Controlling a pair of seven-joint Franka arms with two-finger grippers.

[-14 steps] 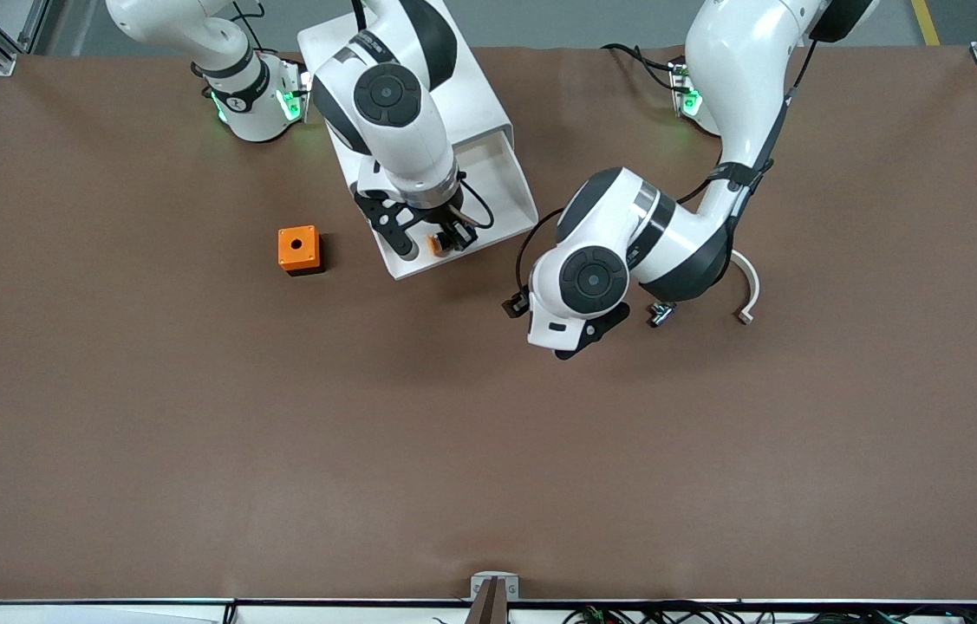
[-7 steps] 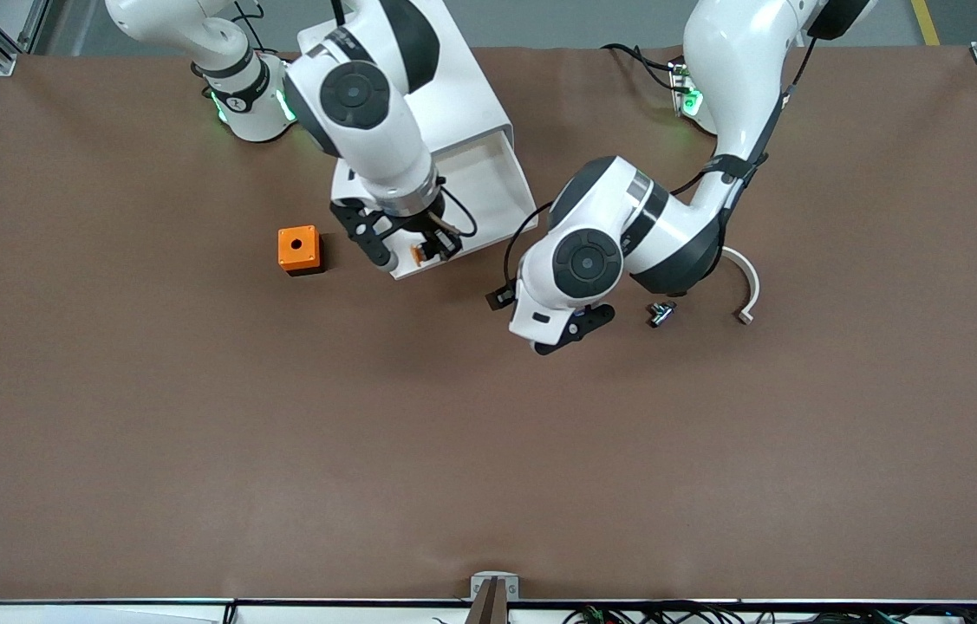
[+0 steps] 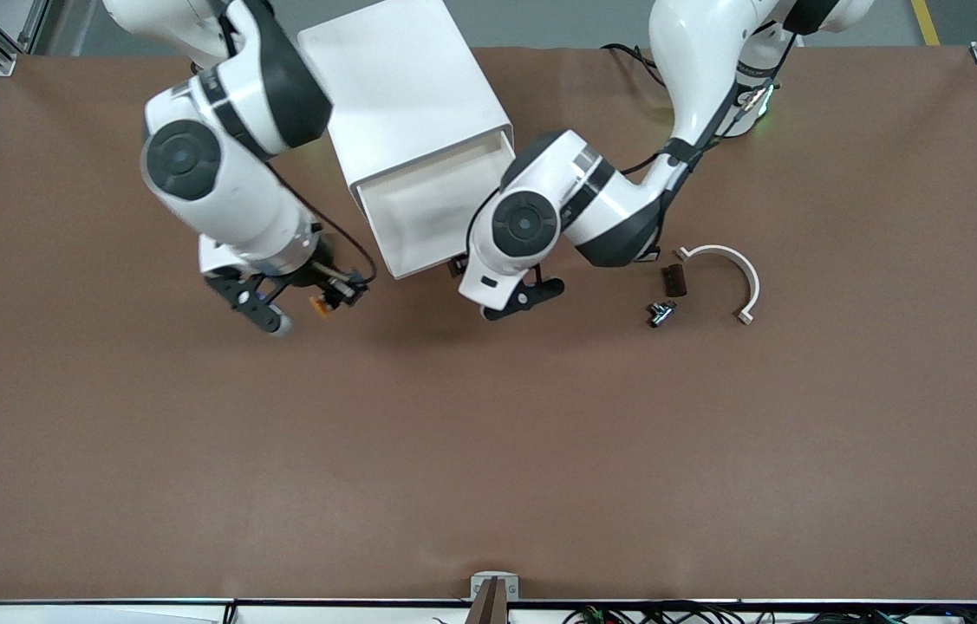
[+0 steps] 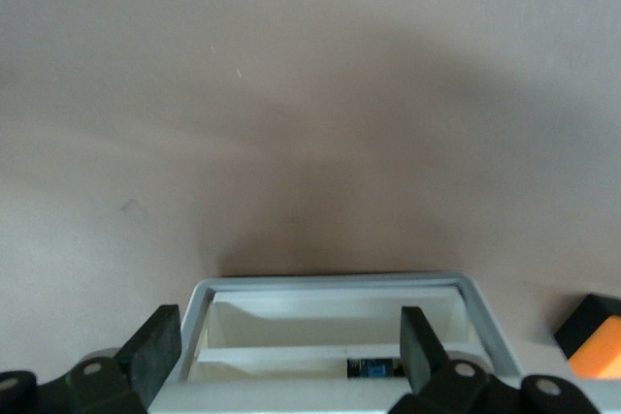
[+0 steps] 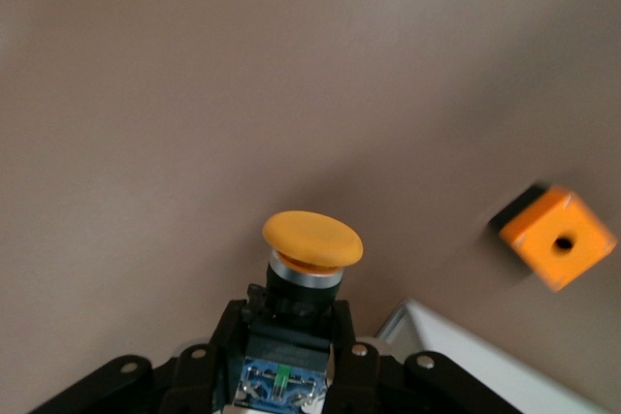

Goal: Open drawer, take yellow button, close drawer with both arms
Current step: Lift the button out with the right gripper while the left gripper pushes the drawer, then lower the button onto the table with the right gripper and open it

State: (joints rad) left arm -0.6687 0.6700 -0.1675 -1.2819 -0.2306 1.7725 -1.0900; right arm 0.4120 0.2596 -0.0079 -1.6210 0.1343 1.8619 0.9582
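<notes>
Brown matte worktop (image 3: 488, 451) carries a boxy white plastic cabinet (image 3: 406, 95) whose top drawer (image 3: 423, 212) stands pulled out, a shallow smooth tray. Just beside the drawer's front lip, the left gripper (image 4: 286, 351) hangs with fingers (image 4: 153, 348) spread wide, holding nothing. Toward the right arm's end from the drawer, the right gripper (image 3: 328, 299) hangs over bare worktop, fingers clamped on the button (image 5: 309, 264): domed orange-yellow cap pointing away from the wrist, black middle, blue rear block.
</notes>
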